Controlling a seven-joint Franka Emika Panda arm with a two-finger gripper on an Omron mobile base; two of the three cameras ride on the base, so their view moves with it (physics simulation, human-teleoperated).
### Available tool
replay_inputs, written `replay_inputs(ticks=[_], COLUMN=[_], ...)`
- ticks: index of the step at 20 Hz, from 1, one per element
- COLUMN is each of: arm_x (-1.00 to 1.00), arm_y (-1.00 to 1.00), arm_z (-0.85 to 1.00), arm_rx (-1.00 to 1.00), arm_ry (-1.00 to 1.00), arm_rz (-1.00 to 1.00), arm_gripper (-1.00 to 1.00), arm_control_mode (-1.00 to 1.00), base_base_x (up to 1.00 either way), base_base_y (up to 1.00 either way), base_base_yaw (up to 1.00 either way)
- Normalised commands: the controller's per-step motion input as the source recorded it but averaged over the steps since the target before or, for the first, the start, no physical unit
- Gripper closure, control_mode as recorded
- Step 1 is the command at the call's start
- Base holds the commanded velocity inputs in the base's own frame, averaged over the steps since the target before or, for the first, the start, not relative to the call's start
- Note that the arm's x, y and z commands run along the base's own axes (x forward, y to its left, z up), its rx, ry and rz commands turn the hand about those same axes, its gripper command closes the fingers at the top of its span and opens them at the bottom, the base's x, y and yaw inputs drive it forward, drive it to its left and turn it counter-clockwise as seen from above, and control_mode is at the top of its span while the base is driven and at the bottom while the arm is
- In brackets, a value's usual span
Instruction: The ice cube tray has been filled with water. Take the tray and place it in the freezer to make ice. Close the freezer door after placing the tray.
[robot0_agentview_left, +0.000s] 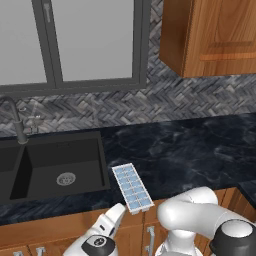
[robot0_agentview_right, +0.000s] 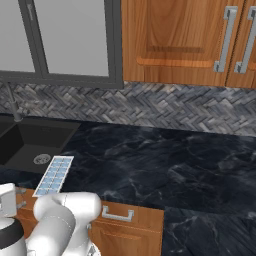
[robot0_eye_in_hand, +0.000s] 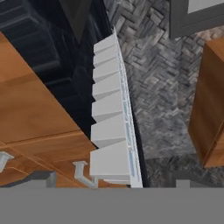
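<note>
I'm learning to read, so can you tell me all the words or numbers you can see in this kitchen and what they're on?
None: there are no words, numbers or signs to read. The ice cube tray, the black counter, the sink and the wooden cabinets are all plain.

A dark marbled surface (robot0_agentview_left: 190, 150) is seen running the width of a simulated kitchen, backed by a grey herringbone tile wall (robot0_agentview_left: 100, 107). A black sink (robot0_agentview_left: 55, 167) with a round drain is set into the surface at the left, with a dark curved faucet (robot0_agentview_left: 15, 120) behind it. Above, a window (robot0_agentview_left: 75, 40) with a dark frame and pale grey panes is shown. Wooden upper cabinets (robot0_agentview_right: 180, 40) with vertical metal bar handles (robot0_agentview_right: 224, 37) are mounted to the right. Wooden lower cabinet fronts (robot0_agentview_right: 125, 225) with metal pulls are fitted beneath the surface. The lighting is even.
</note>
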Motion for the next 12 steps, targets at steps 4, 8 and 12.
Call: replay_inputs(ticks=[4,8,12], arm_x=[0.07,0.0,0.0], arm_y=[0.0,-0.08,-0.15], arm_z=[0.0,0.0,0.0], arm_rx=[0.0,0.0,0.0], arm_ry=[0.0,0.0,0.0], arm_rz=[0.03,0.0,0.0], arm_gripper=[-1.0,-1.0,-1.0], arm_control_mode=[-1.0,-1.0,-1.0], base_base_x=[0.0,0.0,0.0], base_base_y=[0.0,0.0,0.0], base_base_yaw=[0.0,0.0,0.0])
